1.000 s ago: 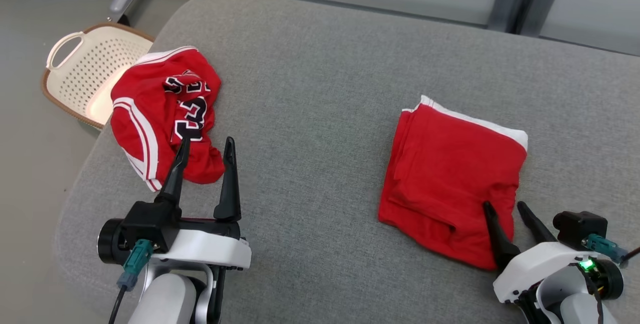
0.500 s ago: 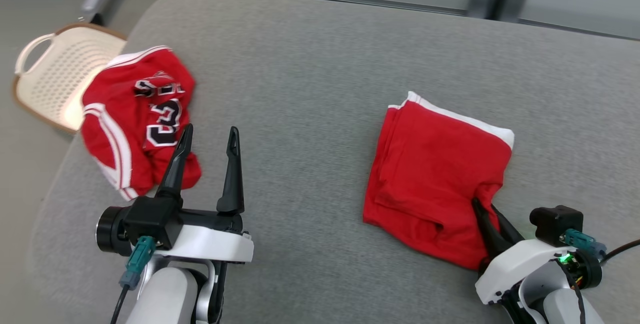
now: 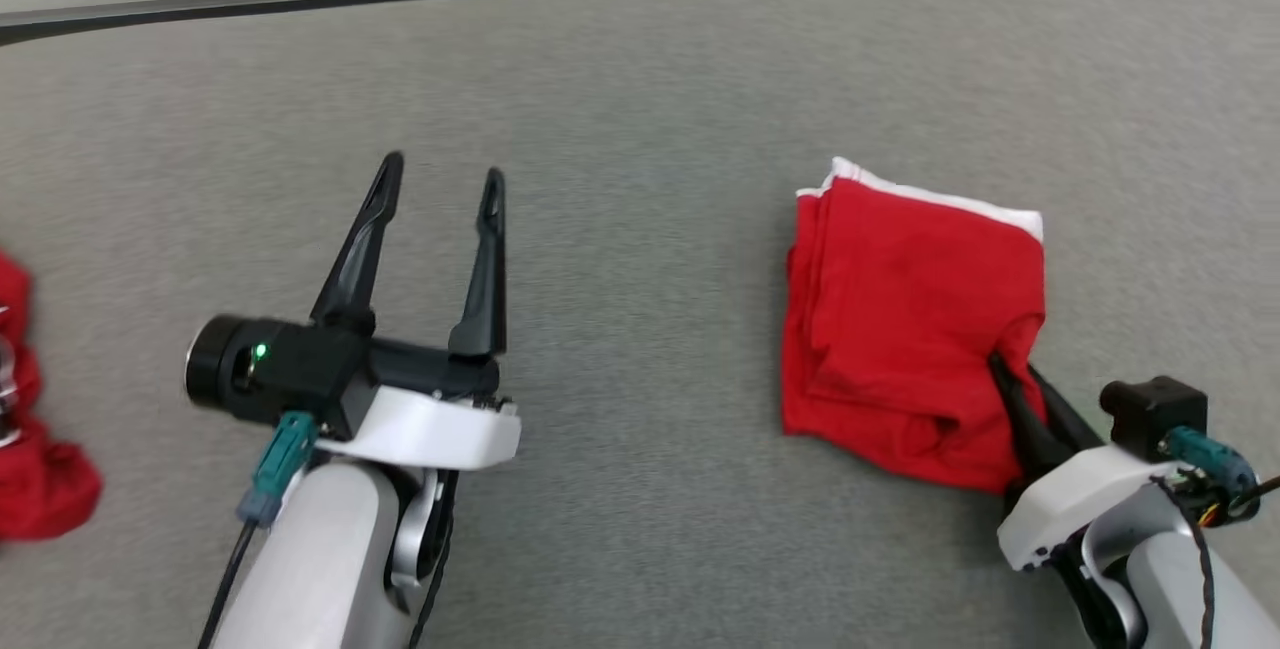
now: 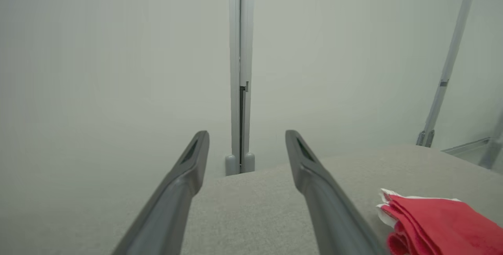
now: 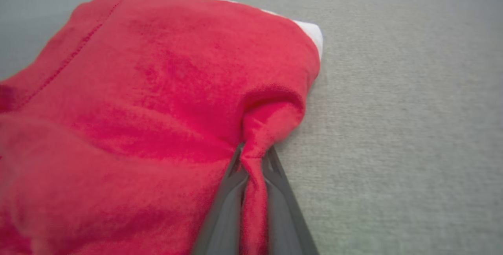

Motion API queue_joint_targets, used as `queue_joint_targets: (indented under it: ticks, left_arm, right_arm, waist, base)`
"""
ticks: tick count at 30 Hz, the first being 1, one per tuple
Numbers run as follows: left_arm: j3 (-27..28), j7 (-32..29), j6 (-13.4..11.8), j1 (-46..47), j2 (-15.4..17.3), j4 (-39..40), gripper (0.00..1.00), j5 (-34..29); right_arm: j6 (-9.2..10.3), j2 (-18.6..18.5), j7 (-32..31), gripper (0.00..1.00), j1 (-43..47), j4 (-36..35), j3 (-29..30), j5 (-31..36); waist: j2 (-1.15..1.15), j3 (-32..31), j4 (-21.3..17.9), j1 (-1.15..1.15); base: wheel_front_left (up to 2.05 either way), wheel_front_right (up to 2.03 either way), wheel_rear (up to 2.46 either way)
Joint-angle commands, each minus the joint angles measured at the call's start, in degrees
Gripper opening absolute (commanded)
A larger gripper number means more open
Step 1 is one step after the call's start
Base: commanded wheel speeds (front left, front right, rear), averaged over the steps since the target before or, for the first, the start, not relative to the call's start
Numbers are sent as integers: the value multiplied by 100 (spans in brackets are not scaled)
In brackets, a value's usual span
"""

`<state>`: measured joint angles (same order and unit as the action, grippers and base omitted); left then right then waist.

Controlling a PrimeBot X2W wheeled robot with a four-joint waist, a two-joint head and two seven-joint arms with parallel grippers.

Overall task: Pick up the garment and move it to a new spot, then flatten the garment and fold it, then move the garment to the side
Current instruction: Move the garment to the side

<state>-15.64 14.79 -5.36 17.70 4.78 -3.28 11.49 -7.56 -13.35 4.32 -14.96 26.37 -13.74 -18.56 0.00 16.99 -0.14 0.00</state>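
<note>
At the right of the grey padded surface [image 3: 640, 69], my right gripper [image 3: 1012, 369] is pinched shut on the folded red garment [image 3: 900, 309]'s near corner, presumably to drag it aside, while my left gripper [image 3: 440, 177] hovers wide open, empty.

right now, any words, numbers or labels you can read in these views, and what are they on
No text can be read in any view.
folded red garment: plain red with a white edge, no print showing.
red cloth at the left edge: cut off by the frame, no legible marks.
</note>
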Motion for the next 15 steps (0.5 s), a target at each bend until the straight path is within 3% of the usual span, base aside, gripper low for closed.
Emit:
queue_joint_targets:
  ticks: [1, 10, 15]
  left_arm:
    - [-47, -37, 57, 239, 59, 21, 100, -88]
    - [-424, -316, 266, 993, 108, 244, 100, -369]
    - [-626, -507, 399, 1388, 125, 326, 100, -478]
  right_arm:
    - [14, -112, 137, 0, -205, 174, -32, -54]
    - [14, -920, 789, 0, -1434, 1017, -383, -192]
    - [13, -1540, 1026, 0, -2307, 1599, -665, -229]
  waist:
    - [0, 454, -733, 0]
    - [0, 1205, -1298, 0]
    - [0, 1699, -1305, 0]
  base:
    - [0, 0, 0]
    - [0, 0, 0]
    - [0, 0, 0]
